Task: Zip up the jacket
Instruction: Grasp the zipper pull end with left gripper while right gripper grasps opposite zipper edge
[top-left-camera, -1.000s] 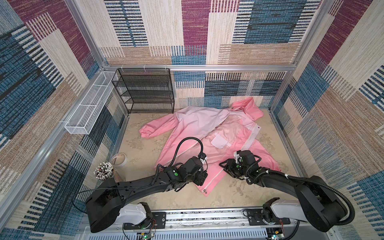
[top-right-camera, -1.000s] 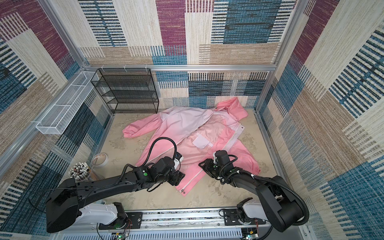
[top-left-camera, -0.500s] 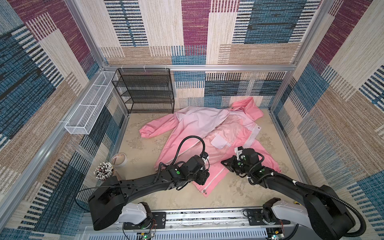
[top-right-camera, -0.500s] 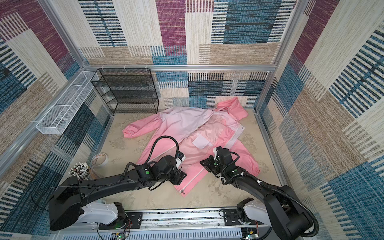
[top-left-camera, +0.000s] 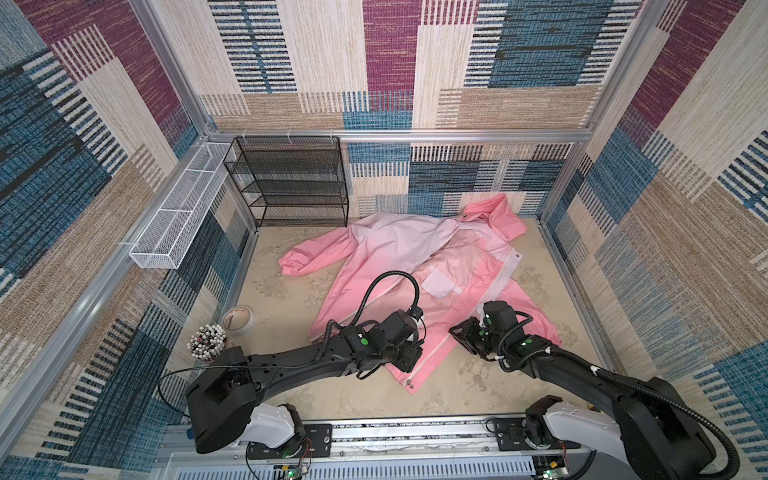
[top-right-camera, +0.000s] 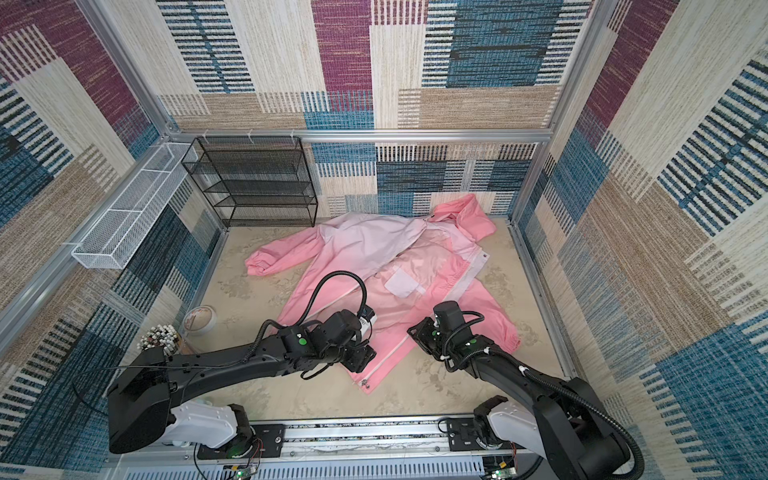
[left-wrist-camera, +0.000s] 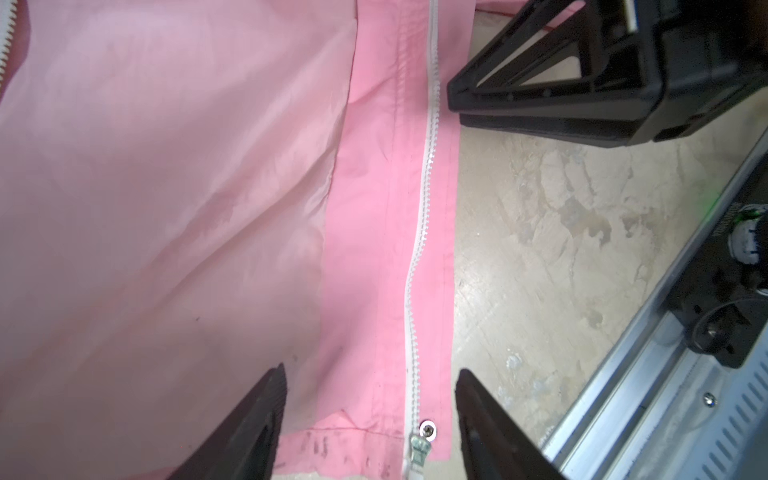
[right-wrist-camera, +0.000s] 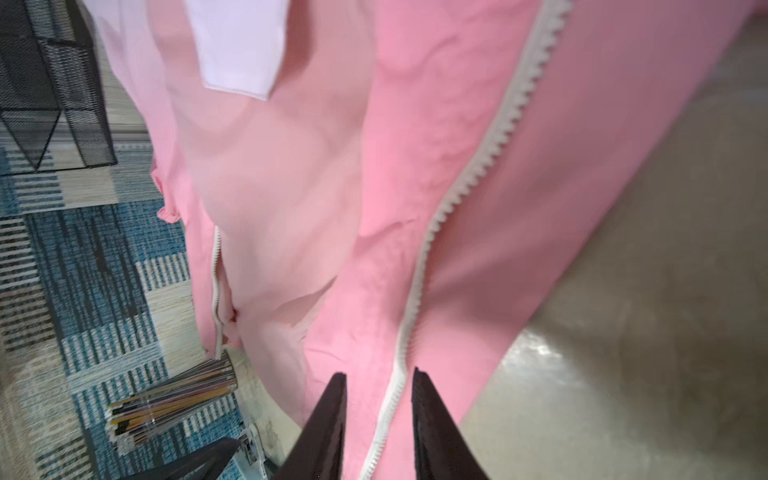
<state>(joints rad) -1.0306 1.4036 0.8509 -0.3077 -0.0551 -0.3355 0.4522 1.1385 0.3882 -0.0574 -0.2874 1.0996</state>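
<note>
Beige tabletop, patterned walls. Both top views: jacket lies open just in front of black rack, hem at far end from rack; L gripper & R gripper low over hem. L wrist: L jaws spread wide, white zipper & slider btwn them. R wrist: R jaws a small gap apart, straddling zipper teeth.

left hand spread wide; right hand narrowly parted
</note>
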